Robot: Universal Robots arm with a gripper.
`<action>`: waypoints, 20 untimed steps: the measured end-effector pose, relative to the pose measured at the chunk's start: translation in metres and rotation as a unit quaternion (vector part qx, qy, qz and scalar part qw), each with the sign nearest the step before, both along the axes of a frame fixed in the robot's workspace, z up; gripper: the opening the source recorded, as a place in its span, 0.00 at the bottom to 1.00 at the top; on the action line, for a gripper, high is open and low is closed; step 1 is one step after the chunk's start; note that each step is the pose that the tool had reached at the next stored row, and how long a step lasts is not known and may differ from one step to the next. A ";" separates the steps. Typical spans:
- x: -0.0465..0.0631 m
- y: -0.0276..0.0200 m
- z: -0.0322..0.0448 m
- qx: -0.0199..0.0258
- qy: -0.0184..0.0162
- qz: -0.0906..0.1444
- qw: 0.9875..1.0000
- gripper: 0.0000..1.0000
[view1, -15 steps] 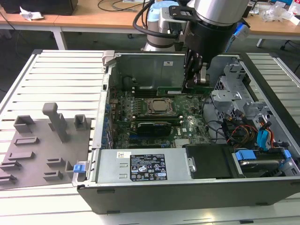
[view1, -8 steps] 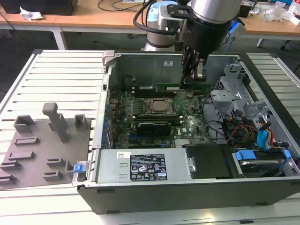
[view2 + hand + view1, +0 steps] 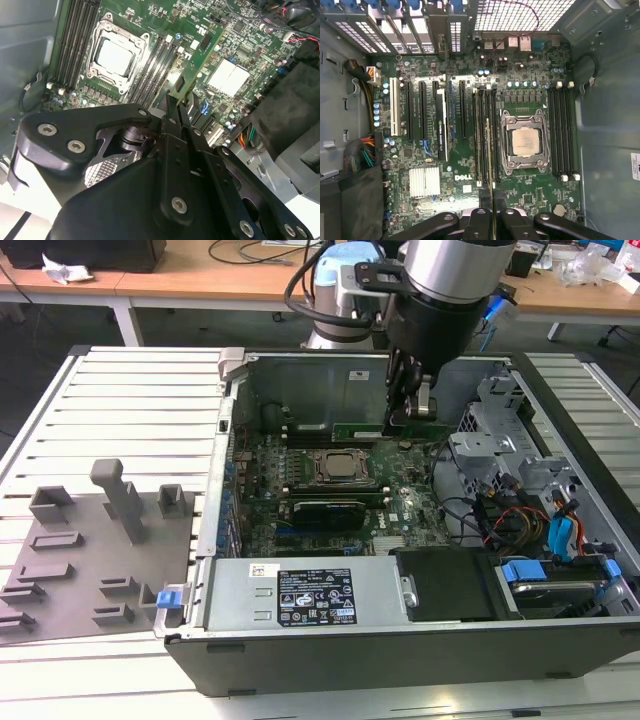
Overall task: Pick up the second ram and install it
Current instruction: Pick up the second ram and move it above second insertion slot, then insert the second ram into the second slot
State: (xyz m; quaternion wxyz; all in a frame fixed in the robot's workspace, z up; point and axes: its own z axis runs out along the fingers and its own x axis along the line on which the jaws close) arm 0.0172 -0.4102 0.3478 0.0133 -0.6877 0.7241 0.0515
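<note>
In the exterior view, I had the arm reaching down into the open computer case (image 3: 420, 640), which lay on its side on the slatted surface (image 3: 130, 410). The gripper (image 3: 408, 418) hung over the motherboard, toward the exterior view's right of the CPU socket (image 3: 340, 468). Beneath it I could see a green strip, the second ram (image 3: 375, 430), stretched along the far edge of the board. A grey fixture tray (image 3: 90, 540) sat on the surface at the exterior view's left of the case.

In the second wrist view, the fingers (image 3: 172, 112) were clenched on the second ram (image 3: 202, 55), which stood out from their tips as a long green board above the motherboard, just beside the black memory slots (image 3: 155, 70) next to the CPU socket (image 3: 116, 55).

In the first wrist view, the second ram (image 3: 489, 150) appeared edge-on as a thin line held between the fingers (image 3: 479, 220), lined up over the bank of memory slots (image 3: 481, 135) beside the CPU socket (image 3: 525, 142). A silver heatsink (image 3: 425, 181) sat lower on the board.
</note>
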 end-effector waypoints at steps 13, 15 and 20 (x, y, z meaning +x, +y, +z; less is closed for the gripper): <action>0.000 0.0001 -0.0029 0.000 0.000 0.000 1.000 0.13; -0.004 0.0001 -0.0038 0.000 0.000 0.000 1.000 0.13; -0.008 0.0001 -0.0085 0.001 0.000 0.000 1.000 0.13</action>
